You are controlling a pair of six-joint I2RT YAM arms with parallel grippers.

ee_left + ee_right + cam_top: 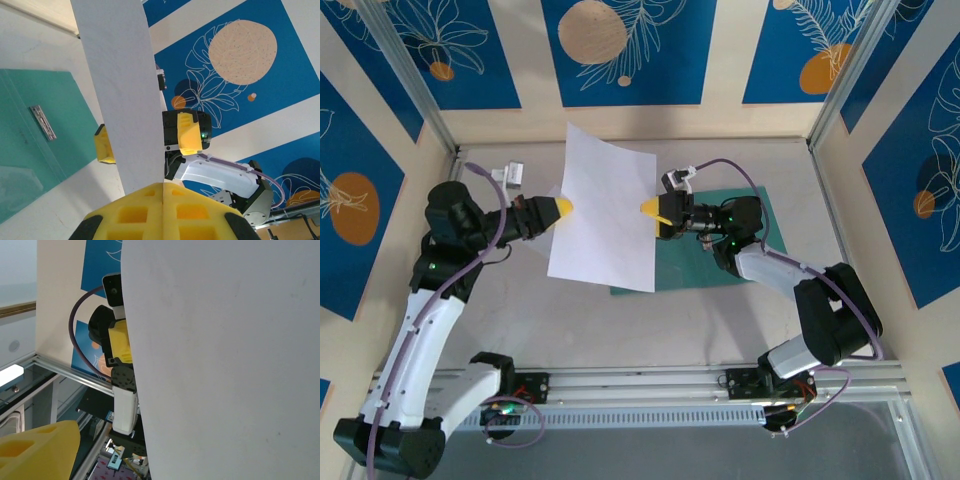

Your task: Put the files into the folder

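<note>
The files show as white paper (602, 210) held up in the air, tilted, above the table's middle. My left gripper (563, 207) is shut on its left edge, and the sheet (122, 90) runs up from between the closed yellow jaws (163, 186). At the paper's right edge my right gripper (655, 212) stands open. Its yellow fingers (189, 131) sit one on each side of the sheet, apart from it. The teal folder (775, 222) lies flat on the table under the right arm, partly covered by the paper. Its silver clip (42, 122) is visible.
The grey table top (520, 300) is walled on three sides by panels with blue leaf patterns (620, 50). Aluminium posts (415, 85) stand in the back corners. A metal rail (650, 385) runs along the near edge between the arm bases.
</note>
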